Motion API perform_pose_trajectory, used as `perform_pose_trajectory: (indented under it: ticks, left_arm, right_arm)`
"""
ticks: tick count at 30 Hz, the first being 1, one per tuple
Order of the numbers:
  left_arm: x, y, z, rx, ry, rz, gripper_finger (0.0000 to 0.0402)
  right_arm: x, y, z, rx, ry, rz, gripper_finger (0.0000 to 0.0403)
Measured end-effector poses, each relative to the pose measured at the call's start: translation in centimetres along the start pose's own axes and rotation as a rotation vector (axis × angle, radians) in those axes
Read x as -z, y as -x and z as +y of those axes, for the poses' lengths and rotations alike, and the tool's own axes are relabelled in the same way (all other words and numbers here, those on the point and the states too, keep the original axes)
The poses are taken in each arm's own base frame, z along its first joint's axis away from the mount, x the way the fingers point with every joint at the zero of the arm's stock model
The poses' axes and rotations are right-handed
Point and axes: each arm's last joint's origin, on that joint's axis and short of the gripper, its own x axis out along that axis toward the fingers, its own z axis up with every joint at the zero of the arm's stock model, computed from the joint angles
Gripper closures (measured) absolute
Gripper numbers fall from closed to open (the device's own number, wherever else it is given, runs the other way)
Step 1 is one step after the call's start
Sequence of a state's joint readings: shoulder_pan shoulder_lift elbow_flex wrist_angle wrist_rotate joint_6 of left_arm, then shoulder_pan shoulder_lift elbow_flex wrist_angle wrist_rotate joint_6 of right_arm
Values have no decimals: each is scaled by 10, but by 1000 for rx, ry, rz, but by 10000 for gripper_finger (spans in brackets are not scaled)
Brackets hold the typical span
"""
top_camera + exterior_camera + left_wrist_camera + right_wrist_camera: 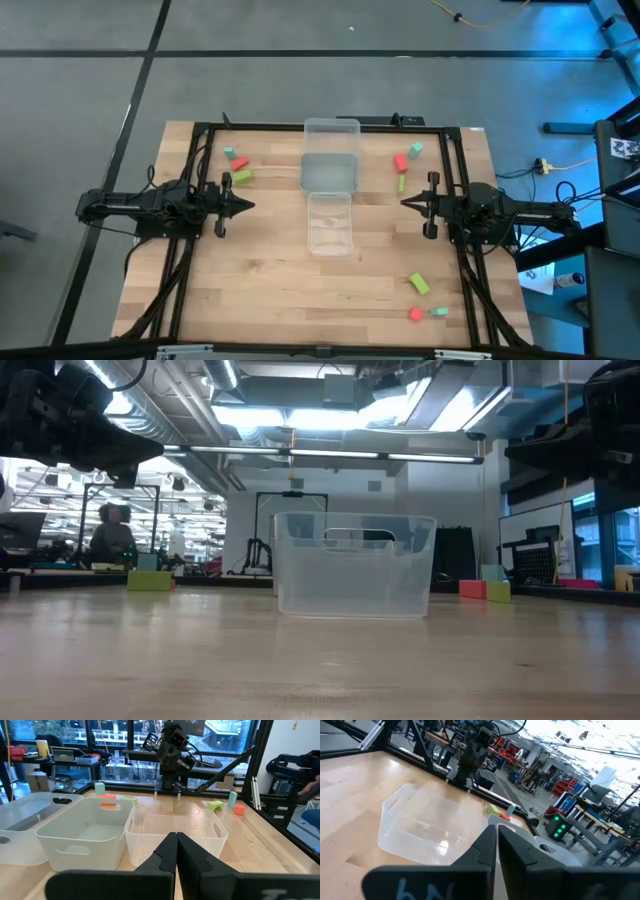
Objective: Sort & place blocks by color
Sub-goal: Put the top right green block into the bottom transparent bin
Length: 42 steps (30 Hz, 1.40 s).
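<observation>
Fingers of the left gripper [243, 206] and right gripper [410, 203] are together, empty, flanking 3 clear trays [330, 185]. Sorting has not started; next, reach for a block [241, 177] beside the trays.

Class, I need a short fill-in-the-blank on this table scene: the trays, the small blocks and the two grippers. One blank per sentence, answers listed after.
1. The clear plastic trays in a row at the table's middle number ____.
2. All three trays hold ____ blocks.
3. The left gripper and right gripper are both ____.
4. The red cube near the table's front edge lies on the ____ arm's side.

Answers: three; no; shut; right
</observation>
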State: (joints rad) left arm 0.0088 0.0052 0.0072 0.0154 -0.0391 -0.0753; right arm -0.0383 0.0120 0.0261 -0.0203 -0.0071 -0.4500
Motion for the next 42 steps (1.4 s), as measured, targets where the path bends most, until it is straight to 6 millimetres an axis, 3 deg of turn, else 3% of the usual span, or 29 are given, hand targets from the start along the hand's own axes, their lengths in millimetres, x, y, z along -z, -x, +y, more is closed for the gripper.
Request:
perform_pose_trajectory:
  ticks: [6, 9, 11, 16, 20, 26, 30, 35, 42]
  left_arm:
    - [0, 0, 0, 0, 0, 0, 401]
    - [0, 0, 0, 0, 0, 0, 401]
    - [0, 0, 0, -1, 0, 1, 401]
    - [0, 0, 0, 0, 0, 0, 401]
    - [0, 0, 0, 0, 0, 0, 401]
    - [0, 0, 0, 0, 0, 1, 401]
    - [0, 0, 0, 0, 0, 0, 401]
    - [0, 0, 0, 0, 0, 0, 401]
    - [0, 0, 0, 0, 0, 0, 401]
  right_arm:
    - [-13, 2, 5, -319, -610, -143, 380]
    - [-24, 4, 0, -357, -811, -240, 380]
    - [-33, 7, -7, -291, -924, -354, 380]
    - [-51, 19, -29, 77, -1104, -695, 380]
    - [-75, 21, -42, 98, -1100, -774, 380]
    - [-110, -11, -59, 189, -1023, -447, 380]
    - [-118, -32, -66, 296, -981, -188, 363]
    - [-114, -52, -69, 454, -948, 147, 296]
    - [-111, -69, -73, 705, -1153, 591, 182]
